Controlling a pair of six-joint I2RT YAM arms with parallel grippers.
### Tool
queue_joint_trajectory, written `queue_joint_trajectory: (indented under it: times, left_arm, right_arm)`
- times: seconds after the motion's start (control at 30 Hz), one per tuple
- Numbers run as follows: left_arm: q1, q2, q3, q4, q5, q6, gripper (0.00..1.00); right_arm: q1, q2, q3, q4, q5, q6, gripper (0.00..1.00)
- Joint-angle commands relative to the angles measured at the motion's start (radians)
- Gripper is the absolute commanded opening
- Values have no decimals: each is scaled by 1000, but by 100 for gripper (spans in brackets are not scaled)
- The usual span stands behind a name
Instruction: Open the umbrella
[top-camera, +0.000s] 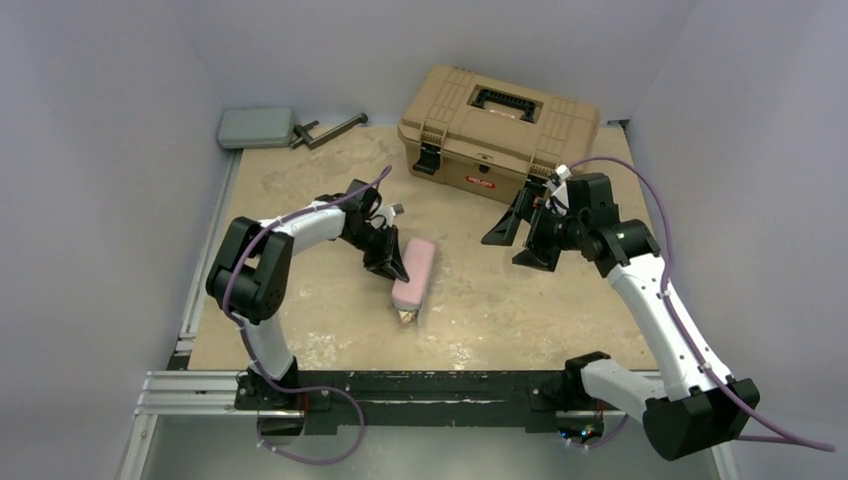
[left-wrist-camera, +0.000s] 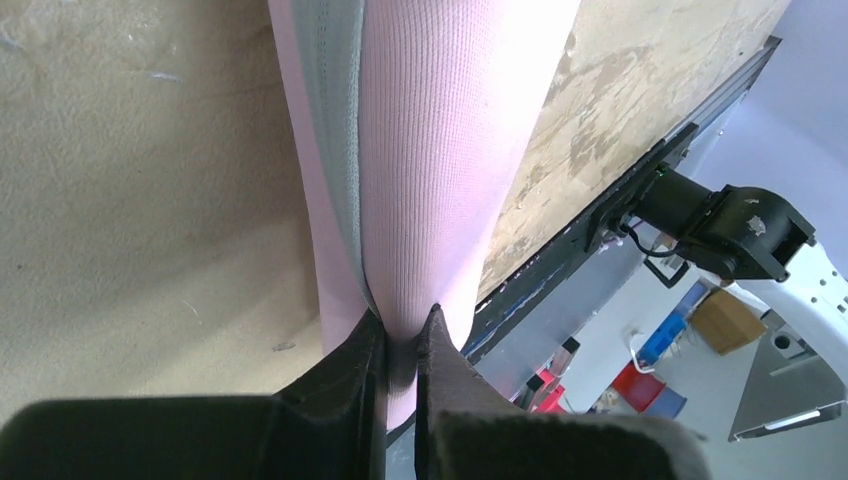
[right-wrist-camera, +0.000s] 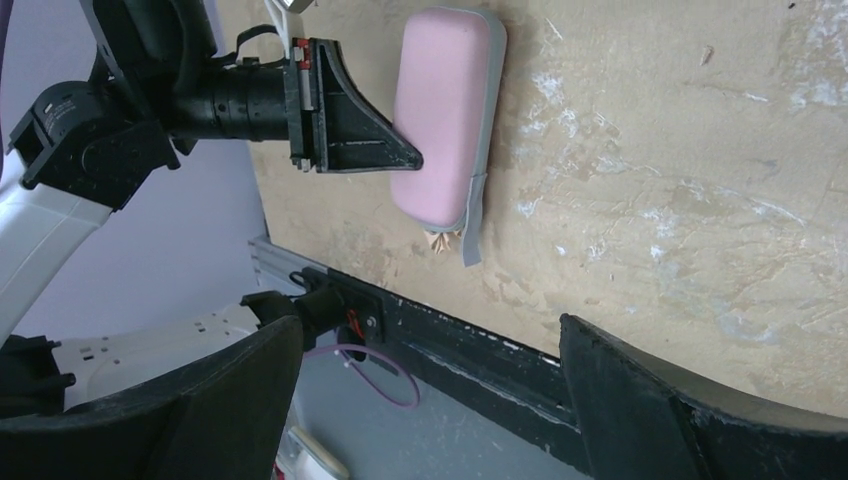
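Left gripper (left-wrist-camera: 405, 322): 2 fingers (left-wrist-camera: 345, 378) pinched nearly together on a fold of the pink pouch (left-wrist-camera: 440, 150), at its long edge beside the grey strip (left-wrist-camera: 340, 120).
Right gripper (right-wrist-camera: 430, 335): jaws wide apart, holding nothing, hovering off the table (top-camera: 520, 310) well right of the pouch.
Umbrella (right-wrist-camera: 440, 241): only a tan tip shows, poking from the pouch end nearer the arm bases (rest hidden inside).
Toolbox (top-camera: 500, 130): behind the right gripper; red label (top-camera: 481, 182), writing too small to read.

The left claw (top-camera: 398, 268) touches the pink pouch (top-camera: 417, 262).
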Motion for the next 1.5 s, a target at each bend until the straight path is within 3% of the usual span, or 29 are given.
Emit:
queue_joint_trajectory:
  times: [0.0, 0.43, 0.67, 1.03, 1.33, 1.47]
  left_arm:
    - [-6, -107, 66, -15, 34, -27, 0]
    - [-6, -270, 296, -86, 95, -211, 0]
    - [-6, -347, 316, 54, 148, -409, 0]
    - [-6, -425, 367, 188, 163, -599, 0]
    - [-6, -441, 388, 250, 189, -666, 0]
    - [-6, -438, 387, 263, 190, -675, 0]
  right_arm:
    - [1, 18, 39, 77, -54, -31, 98]
    - [3, 80, 83, 391, -92, 81, 98]
    - [60, 117, 104, 581, -95, 136, 96]
    - [185, 236, 196, 626, -59, 152, 94]
    - [197, 234, 184, 668, -82, 174, 93]
    - [203, 245, 178, 734, -119, 223, 80]
